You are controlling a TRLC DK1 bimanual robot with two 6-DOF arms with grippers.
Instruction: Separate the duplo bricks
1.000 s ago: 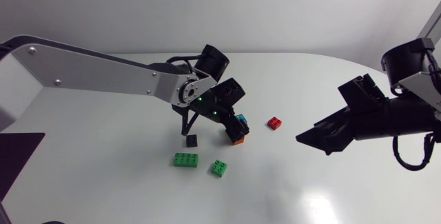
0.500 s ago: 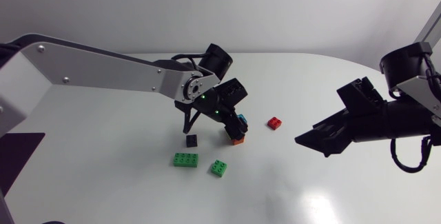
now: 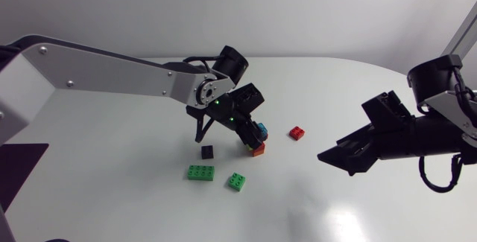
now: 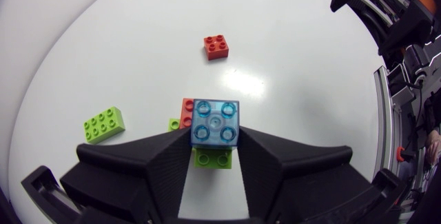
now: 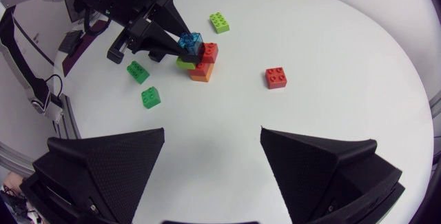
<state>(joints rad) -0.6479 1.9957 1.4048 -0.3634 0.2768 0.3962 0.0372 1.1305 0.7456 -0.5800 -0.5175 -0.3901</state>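
A small stack of bricks (image 3: 257, 147) stands mid-table, with an orange brick (image 5: 201, 73) at its base, lime (image 4: 213, 159) and red (image 5: 209, 52) bricks above, and a clear blue brick (image 4: 215, 122) on top. My left gripper (image 4: 215, 134) comes down over the stack, shut on the blue brick with a finger against each side. In the head view this left gripper (image 3: 251, 135) hides part of the stack. My right gripper (image 5: 213, 133) hovers open and empty, well off to the stack's right (image 3: 335, 155).
A loose red brick (image 3: 297, 132) lies right of the stack. A black brick (image 3: 207, 152), a green 2x4 brick (image 3: 200, 172) and a green 2x2 brick (image 3: 238, 182) lie in front. A lime brick (image 5: 220, 22) lies beyond the stack.
My left gripper's fingers have closed in onto the blue top brick. The right arm has drifted a little lower and leftward.
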